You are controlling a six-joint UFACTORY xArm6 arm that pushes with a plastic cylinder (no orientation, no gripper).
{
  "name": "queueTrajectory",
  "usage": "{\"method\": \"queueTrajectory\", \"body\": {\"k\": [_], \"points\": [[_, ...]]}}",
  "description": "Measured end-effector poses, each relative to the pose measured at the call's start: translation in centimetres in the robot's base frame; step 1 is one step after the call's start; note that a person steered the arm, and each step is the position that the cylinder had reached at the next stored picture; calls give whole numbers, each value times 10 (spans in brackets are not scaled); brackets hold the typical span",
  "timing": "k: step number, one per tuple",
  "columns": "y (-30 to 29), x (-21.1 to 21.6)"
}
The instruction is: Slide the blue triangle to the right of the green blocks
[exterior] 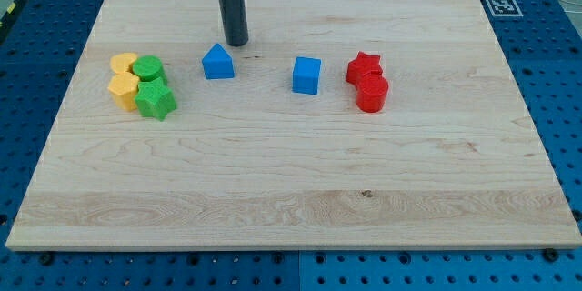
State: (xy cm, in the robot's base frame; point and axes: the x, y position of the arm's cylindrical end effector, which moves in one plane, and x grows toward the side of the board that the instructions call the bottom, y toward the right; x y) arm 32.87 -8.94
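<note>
Blue triangle [217, 62] sits just right of the green blocks [152, 86], my bare, graspless tip [236, 43] just above-right of it, apparently to nudge it left.

Board [300, 191]: pale wood with lengthwise grain and a small dark knot near the view's bottom.
Bench [564, 73]: blue, with a grid of small holes, framing the board.
Marker [501, 5]: black-and-white square at the board's top right corner.
Light: even, soft shadows.

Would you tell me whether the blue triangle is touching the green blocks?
Apart: bare wood shows between the blue triangle and the green blocks.
</note>
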Motion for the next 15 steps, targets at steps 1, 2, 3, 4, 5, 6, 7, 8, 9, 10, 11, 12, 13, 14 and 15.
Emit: {"method": "queueTrajectory", "body": {"k": [1,2,3,4,5,6,7,8,9,10,11,12,13,14,15], "points": [[-17,0],[-17,0],[-27,17],[-28,21],[-26,21],[-14,23],[-11,30],[-11,39],[3,22],[24,10],[24,26],[12,44],[9,45],[27,45],[37,45]]}}
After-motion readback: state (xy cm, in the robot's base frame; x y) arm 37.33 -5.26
